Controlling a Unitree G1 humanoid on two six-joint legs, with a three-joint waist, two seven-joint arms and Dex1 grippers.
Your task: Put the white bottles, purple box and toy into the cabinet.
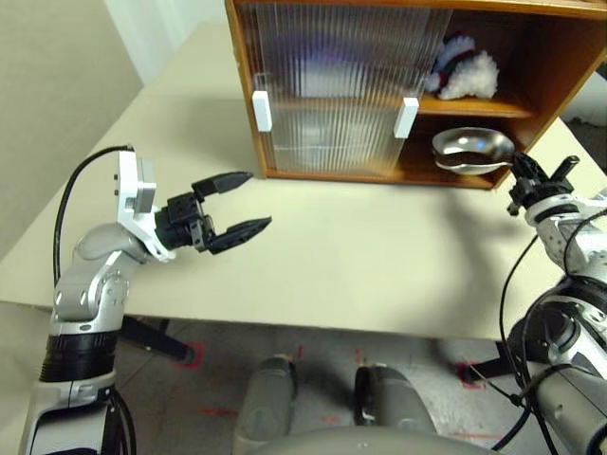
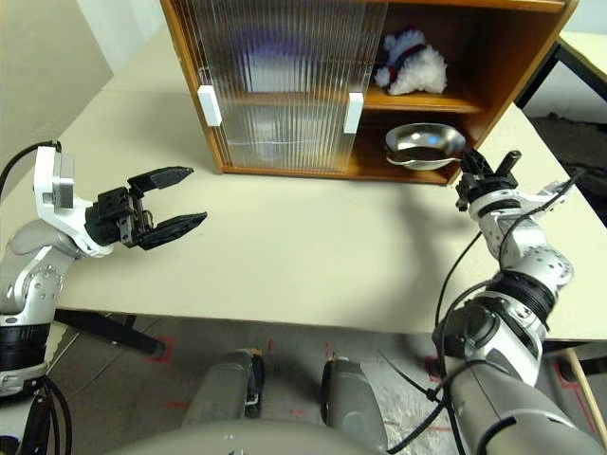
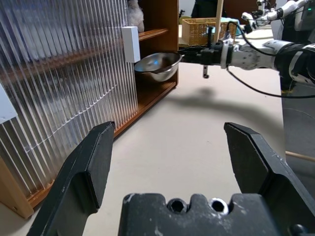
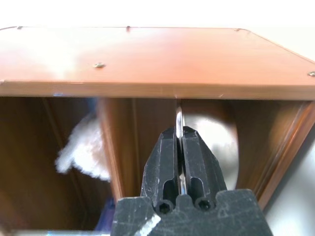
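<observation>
Inside the cabinet [image 1: 560,66], the toy's snowman [image 1: 463,71] lies on the upper shelf; the right tool [image 1: 520,172] pinches its metal bowl [image 1: 471,149] at the lower shelf's opening. Left tool [image 1: 237,202] gapes above the table [image 1: 360,256].

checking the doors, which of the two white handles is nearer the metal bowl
The handle on the cabinet's right sliding door, at the edge of the open bay, just beside the metal bowl. The other handle sits far across the ribbed doors.

A beige table [image 1: 360,265] stands over a floor with red tape marks [image 1: 194,355].
</observation>
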